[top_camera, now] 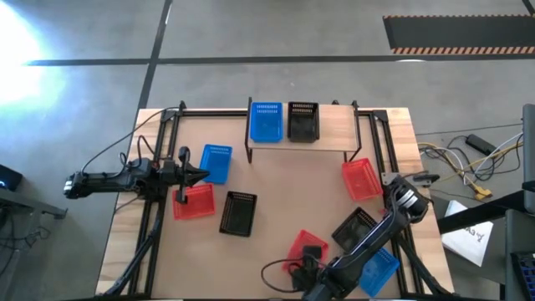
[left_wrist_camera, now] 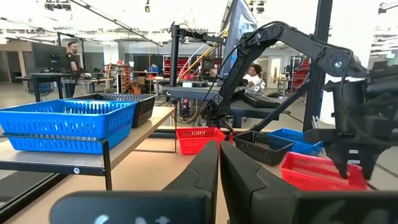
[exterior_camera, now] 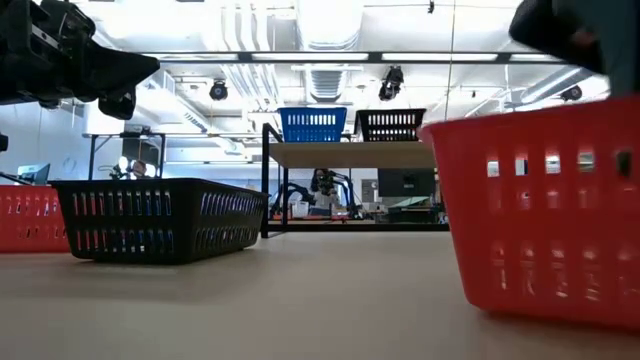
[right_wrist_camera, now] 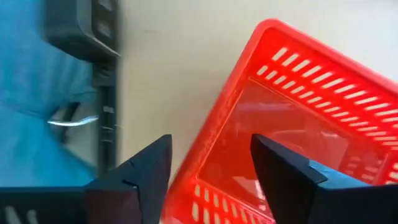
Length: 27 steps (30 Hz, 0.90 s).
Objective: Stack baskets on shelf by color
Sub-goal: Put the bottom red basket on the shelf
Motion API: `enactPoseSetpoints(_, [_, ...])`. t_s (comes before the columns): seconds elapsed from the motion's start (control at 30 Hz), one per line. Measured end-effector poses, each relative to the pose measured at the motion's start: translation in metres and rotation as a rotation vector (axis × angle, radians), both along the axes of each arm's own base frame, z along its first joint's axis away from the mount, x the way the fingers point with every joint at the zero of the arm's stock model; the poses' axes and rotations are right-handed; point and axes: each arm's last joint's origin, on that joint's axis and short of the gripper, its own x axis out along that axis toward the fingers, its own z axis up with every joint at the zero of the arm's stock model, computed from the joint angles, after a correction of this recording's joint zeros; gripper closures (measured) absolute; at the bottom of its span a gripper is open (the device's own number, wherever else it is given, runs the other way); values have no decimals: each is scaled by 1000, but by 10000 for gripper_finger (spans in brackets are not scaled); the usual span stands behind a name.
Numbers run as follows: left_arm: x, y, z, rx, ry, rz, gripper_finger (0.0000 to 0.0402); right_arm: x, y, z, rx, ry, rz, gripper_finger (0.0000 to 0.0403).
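Basket count from high view: 9 total. Shelf (top_camera: 334,134) at worktop (top_camera: 276,188) far edge carries 2: blue basket (top_camera: 267,122) beside black basket (top_camera: 303,122). Loose on worktop: 3 red, 2 black, 2 blue, though one blue sits half hidden under right arm. Right gripper (right_wrist_camera: 211,171) jaws spread wide, straddling rim of near red basket (right_wrist_camera: 298,124), not clamped. Left gripper (top_camera: 199,175) jaws closed, empty, above left red basket (top_camera: 194,201).
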Motion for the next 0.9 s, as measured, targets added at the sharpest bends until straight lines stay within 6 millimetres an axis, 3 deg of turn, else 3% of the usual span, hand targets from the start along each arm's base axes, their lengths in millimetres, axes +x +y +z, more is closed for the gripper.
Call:
enactPoseSetpoints(0.17, [0, 0, 0, 0, 1, 0, 402, -3, -5, -7, -69, -6, -12, 263])
enactPoseSetpoints(0.4, [0, 0, 0, 0, 1, 0, 402, -13, -14, -9, -197, 54, -42, 381])
enactPoseSetpoints(0.5, [0, 0, 0, 0, -1, 0, 402, -19, -16, -4, -248, 84, -34, 390])
enactPoseSetpoints(0.67, [0, 0, 0, 0, -1, 0, 402, -34, -13, 25, -343, 42, -15, 394])
enactPoseSetpoints(0.9, [0, 0, 0, 0, 0, 0, 402, -67, -18, 81, -457, -98, -19, 394])
